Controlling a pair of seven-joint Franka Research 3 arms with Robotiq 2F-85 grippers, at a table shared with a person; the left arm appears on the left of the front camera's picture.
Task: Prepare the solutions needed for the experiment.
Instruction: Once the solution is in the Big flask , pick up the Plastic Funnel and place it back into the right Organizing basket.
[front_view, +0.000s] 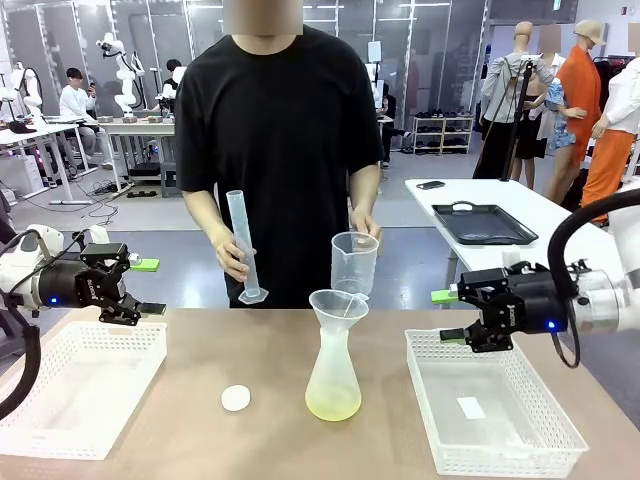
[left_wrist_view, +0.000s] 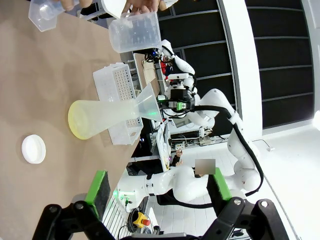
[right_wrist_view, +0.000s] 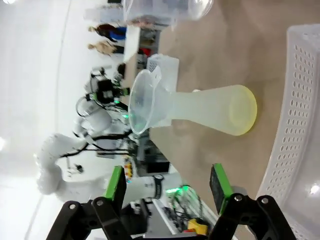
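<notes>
A brown table (front_view: 190, 440) stands in an open lab, with a person in a black shirt (front_view: 280, 130) at its far edge. Two white perforated baskets lie on it, one (front_view: 80, 385) at 9 o'clock from the centre and the other (front_view: 490, 415) at 3 o'clock. The left gripper (front_view: 150, 287) hangs over the first basket's far rim and the right gripper (front_view: 446, 316) over the second's. Both have their jaws spread wide and hold nothing. At the centre stands a frosted conical flask (front_view: 333, 380) with a clear funnel (front_view: 338, 305) seated in its neck. The solutions (front_view: 333, 405) form a shallow pale yellow layer at the flask's bottom. They lie well apart from both grippers, at about 4 o'clock from the left one and 8 o'clock from the right one. At 12 o'clock above the funnel, one of the person's hands (front_view: 366, 228) holds a clear measuring beaker (front_view: 354, 262). The other hand (front_view: 232, 258) grips a graduated cylinder (front_view: 243, 245) at 11 o'clock. A small white round cap (front_view: 236, 398) lies at 9 o'clock, near the flask.
</notes>
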